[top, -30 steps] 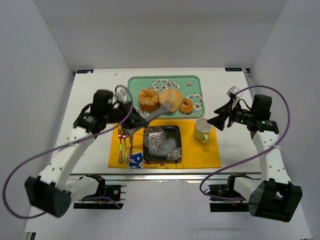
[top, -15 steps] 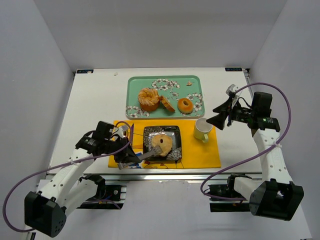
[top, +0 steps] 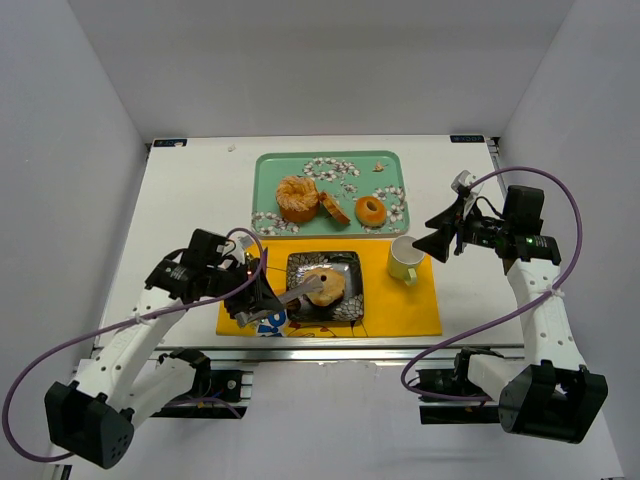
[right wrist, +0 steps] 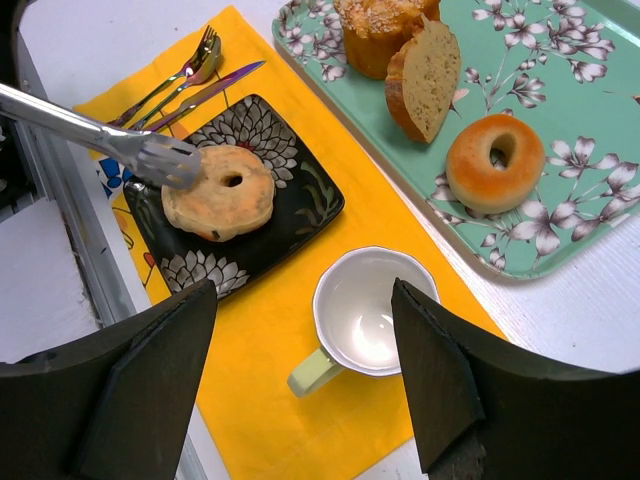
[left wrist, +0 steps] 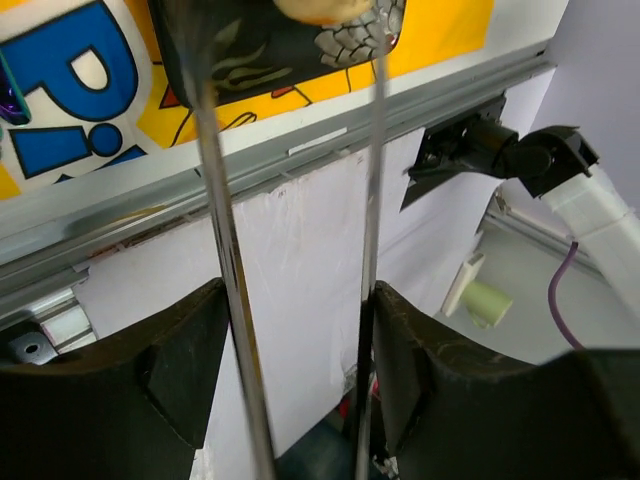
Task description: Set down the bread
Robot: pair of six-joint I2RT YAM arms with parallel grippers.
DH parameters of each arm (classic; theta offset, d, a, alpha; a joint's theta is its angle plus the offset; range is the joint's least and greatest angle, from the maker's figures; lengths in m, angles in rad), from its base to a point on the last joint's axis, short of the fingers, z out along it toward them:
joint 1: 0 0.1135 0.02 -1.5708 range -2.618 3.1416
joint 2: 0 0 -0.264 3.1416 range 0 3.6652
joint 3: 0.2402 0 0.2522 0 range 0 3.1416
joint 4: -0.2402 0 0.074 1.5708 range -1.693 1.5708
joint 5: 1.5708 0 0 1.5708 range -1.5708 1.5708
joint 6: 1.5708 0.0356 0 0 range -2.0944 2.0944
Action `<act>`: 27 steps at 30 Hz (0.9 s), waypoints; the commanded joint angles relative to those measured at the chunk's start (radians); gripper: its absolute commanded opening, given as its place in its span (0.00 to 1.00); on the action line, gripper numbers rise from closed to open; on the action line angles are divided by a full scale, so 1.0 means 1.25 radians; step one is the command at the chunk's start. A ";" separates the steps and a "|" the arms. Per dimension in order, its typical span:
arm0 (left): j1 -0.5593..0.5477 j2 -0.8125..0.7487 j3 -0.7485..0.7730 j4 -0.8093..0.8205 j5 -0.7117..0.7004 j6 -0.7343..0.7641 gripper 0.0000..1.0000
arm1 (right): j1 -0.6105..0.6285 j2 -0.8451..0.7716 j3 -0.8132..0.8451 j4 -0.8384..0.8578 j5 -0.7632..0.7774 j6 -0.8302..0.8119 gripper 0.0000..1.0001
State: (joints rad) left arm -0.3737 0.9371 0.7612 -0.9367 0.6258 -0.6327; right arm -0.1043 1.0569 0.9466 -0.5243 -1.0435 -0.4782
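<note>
We are resting the bread (top: 325, 286) on the black plate (top: 345, 262), our left gripper (left wrist: 300, 290) opening to let the tongs (top: 290, 298) spread and release it. Our right gripper (top: 435, 243) is hanging open near the cup (top: 403, 260), out of the way.

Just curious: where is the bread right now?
Top view: the bread lies on the black plate, centre of the yellow mat, left of the cup, tongs at its left edge.
</note>
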 commanded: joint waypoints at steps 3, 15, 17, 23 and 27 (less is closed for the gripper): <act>0.001 -0.048 0.090 -0.069 -0.069 -0.022 0.65 | 0.002 -0.013 0.016 0.000 -0.021 -0.005 0.76; 0.006 -0.044 0.276 -0.177 -0.349 -0.058 0.34 | 0.002 -0.015 0.010 0.011 -0.027 -0.002 0.76; 0.008 -0.022 0.308 -0.192 -0.425 -0.057 0.29 | 0.002 -0.017 0.007 0.010 -0.027 -0.003 0.76; 0.056 0.083 0.288 -0.085 -0.723 0.091 0.16 | 0.002 -0.021 -0.001 0.010 -0.039 -0.002 0.76; 0.232 0.156 0.189 0.118 -0.711 0.309 0.05 | 0.002 -0.018 0.011 0.000 -0.041 -0.019 0.76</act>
State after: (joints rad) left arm -0.2089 1.0821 1.0706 -0.9791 -0.1528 -0.4751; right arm -0.1043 1.0523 0.9463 -0.5243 -1.0622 -0.4820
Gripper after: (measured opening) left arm 0.314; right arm 0.758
